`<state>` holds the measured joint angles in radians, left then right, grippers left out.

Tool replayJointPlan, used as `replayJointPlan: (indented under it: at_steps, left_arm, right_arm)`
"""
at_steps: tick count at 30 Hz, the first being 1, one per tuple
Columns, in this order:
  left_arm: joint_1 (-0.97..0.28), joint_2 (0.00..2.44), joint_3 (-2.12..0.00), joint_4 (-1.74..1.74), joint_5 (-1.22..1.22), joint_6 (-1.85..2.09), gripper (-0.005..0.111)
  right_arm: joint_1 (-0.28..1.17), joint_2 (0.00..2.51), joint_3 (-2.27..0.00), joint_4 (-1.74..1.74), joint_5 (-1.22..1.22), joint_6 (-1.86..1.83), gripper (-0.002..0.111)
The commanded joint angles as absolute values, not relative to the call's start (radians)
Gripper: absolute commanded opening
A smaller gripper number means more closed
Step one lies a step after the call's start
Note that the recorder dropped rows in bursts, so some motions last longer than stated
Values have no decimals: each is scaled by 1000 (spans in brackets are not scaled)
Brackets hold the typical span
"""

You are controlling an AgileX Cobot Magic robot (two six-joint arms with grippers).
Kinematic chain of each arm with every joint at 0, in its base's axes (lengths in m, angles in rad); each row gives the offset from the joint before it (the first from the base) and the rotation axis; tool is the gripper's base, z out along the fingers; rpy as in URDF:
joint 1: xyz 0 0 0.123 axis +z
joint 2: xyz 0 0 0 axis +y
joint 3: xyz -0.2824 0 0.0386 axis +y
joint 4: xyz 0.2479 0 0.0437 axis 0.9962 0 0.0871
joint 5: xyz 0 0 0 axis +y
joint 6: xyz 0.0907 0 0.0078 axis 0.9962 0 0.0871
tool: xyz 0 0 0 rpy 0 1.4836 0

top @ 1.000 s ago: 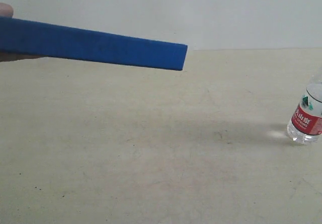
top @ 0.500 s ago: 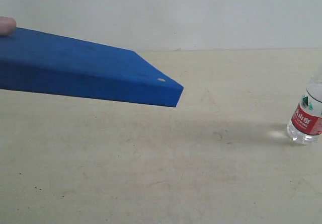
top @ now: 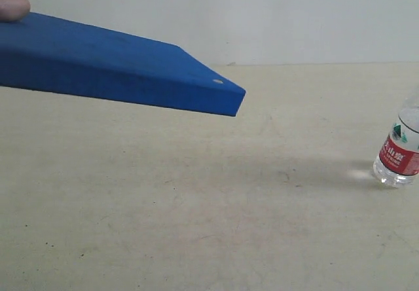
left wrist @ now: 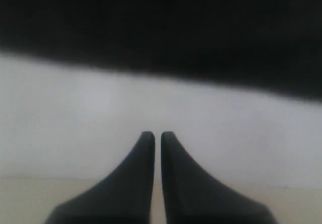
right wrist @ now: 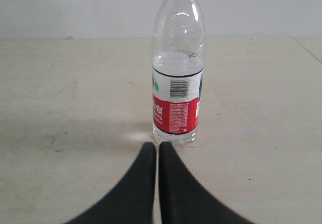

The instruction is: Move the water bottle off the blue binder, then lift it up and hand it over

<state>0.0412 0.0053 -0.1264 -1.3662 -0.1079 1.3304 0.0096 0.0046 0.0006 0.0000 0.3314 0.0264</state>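
Note:
The blue binder point(top: 111, 65) hangs in the air at the upper left of the exterior view, tilted, one silver rivet showing, held by a human finger point(top: 13, 6) at its far left end. The water bottle point(top: 400, 154) stands upright on the table at the right edge, cut off by the frame. In the right wrist view the water bottle point(right wrist: 178, 68) with its red cap stands just beyond my right gripper point(right wrist: 157, 146), which is shut and empty. My left gripper point(left wrist: 157, 135) is shut and empty, facing a pale wall under a dark blurred mass point(left wrist: 161, 27).
The beige table point(top: 196, 206) stretches below the binder, and the bottle's shadow falls across its middle. A pale wall point(top: 294, 16) stands behind the table. Neither arm shows in the exterior view.
The binder has tipped so its top face and rivet show, and its free corner has sunk slightly. The bottle has not moved.

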Motion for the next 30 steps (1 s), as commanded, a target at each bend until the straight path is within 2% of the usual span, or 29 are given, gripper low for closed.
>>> replayJointPlan:
  at_steps: [1, 4, 8, 9, 11, 19, 25, 30]
  left_arm:
    - [36, 0, -149, -360, -78, 220, 4]
    - [36, 0, -120, -24, -16, -298, 4]
    - [36, 0, -85, 135, 422, -341, 4]
    - [36, 0, -68, 123, 459, -359, 4]
    - [36, 0, -2, 67, 453, -371, 4]
    - [36, 0, -2, 71, 445, -367, 4]
    - [131, 0, -4, -68, 469, -209, 4]
    - [159, 0, -4, -177, 469, -69, 4]
  right_arm:
    - [9, 0, 0, -9, 322, 24, 0]
    - [9, 0, 0, -9, 322, 24, 0]
    - [9, 0, 0, -9, 322, 24, 0]
    - [9, 0, 0, -9, 322, 24, 0]
    - [9, 0, 0, -9, 322, 24, 0]
    - [9, 0, 0, -9, 322, 24, 0]
    - [9, 0, 0, -9, 320, 24, 0]
    - [9, 0, 0, -9, 322, 24, 0]
